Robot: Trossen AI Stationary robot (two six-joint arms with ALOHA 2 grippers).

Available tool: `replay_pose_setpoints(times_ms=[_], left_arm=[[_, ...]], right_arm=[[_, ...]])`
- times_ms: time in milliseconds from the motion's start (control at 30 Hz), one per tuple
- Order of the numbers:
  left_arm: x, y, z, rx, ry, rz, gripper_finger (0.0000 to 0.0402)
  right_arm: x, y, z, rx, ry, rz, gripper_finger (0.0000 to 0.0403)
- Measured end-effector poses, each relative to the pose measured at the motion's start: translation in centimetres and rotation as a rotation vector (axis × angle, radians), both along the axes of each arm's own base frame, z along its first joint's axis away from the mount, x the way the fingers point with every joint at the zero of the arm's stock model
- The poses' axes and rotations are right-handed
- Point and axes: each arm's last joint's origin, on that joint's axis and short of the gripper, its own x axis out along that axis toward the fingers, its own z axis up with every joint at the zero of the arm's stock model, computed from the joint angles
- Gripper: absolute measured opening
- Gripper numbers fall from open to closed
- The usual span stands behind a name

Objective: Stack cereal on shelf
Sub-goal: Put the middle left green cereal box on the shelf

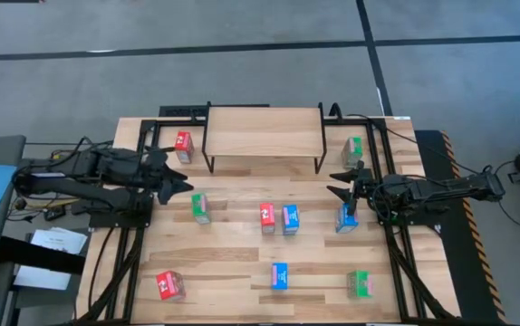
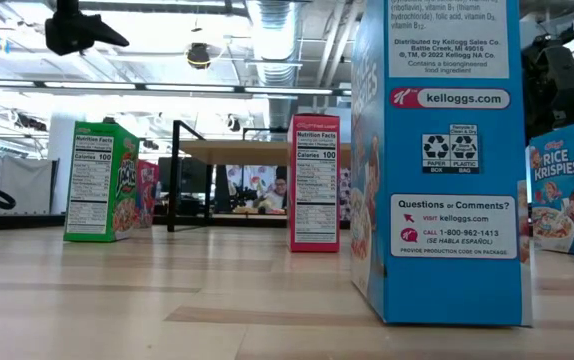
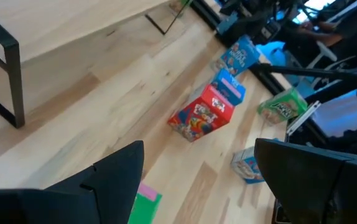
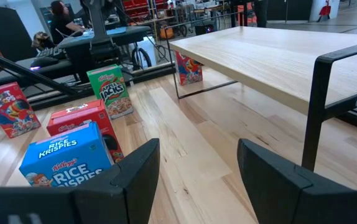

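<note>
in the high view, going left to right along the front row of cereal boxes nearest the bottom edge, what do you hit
red box → blue box → green box

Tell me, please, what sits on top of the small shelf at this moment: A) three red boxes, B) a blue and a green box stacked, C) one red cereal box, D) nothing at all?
D: in the high view the shelf shows only bare wood, and every cereal box stands on the big table around it.
</note>
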Motion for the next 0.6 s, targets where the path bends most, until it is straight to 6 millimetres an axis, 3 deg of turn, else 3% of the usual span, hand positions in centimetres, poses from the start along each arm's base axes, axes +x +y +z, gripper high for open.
replay_pose_setpoints(times_ms=[267, 600], left_arm=[[1.3, -0.1, -0.6, -0.153, 0.034, 0.064, 0.0295], [1.6, -0.2, -0.8, -0.194, 0.045, 0.068, 0.0295]], right_arm=[[0.0, 0.0, 0.0, 0.0, 0.0, 0.0, 0.024], [0.0, 0.0, 0.0, 0.0, 0.0, 0.0, 0.024]])
